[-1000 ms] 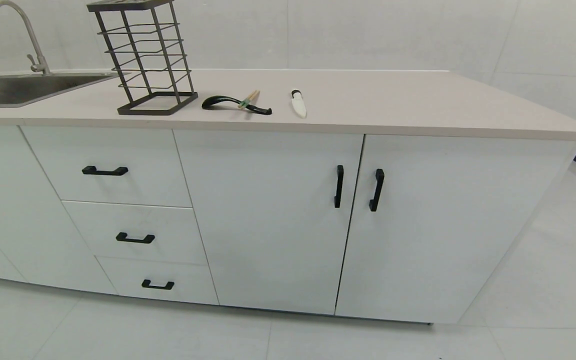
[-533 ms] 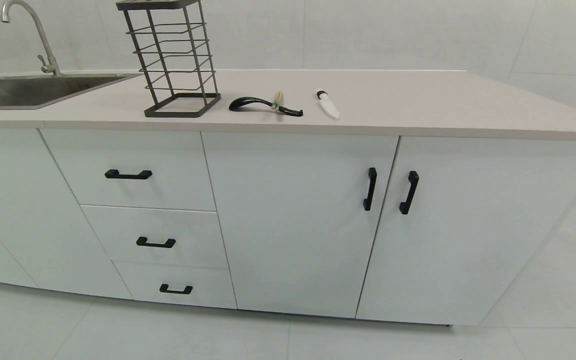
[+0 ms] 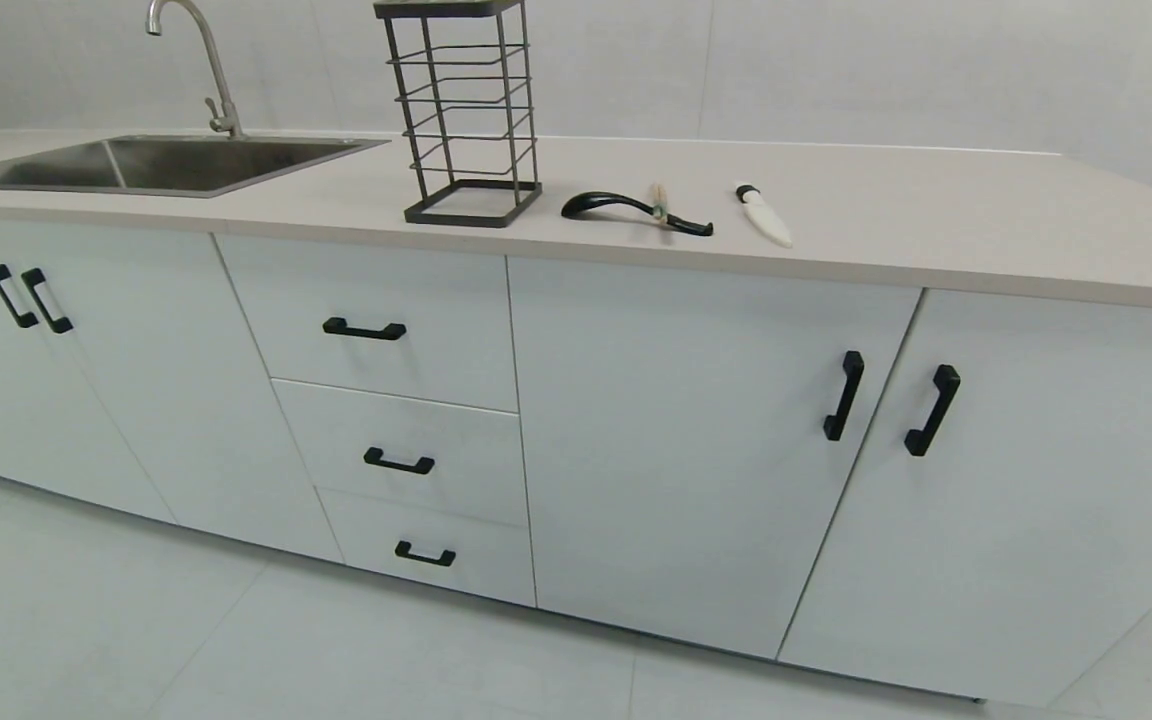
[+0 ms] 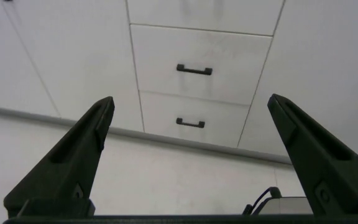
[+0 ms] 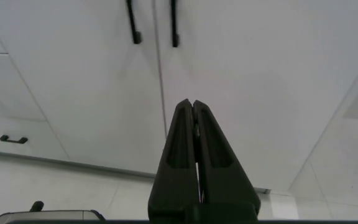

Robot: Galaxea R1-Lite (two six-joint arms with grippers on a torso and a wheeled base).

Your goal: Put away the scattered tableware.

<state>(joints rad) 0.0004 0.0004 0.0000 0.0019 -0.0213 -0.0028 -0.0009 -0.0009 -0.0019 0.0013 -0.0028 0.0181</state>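
Note:
On the beige countertop lie a black ladle, a pair of chopsticks crossing its handle, and a white knife with a black end to the right. A black wire rack stands upright left of the ladle. My left gripper hangs low in front of the drawers, open and holding nothing. My right gripper is shut and holds nothing, facing the white cabinet doors.
A steel sink with a tall faucet is set in the counter at the left. Below are three stacked drawers with black handles and cabinet doors. Pale tiled floor spreads in front.
The whole head view has shifted: the counter and its things now sit further right in the picture and more of the sink shows. The tableware itself has not moved.

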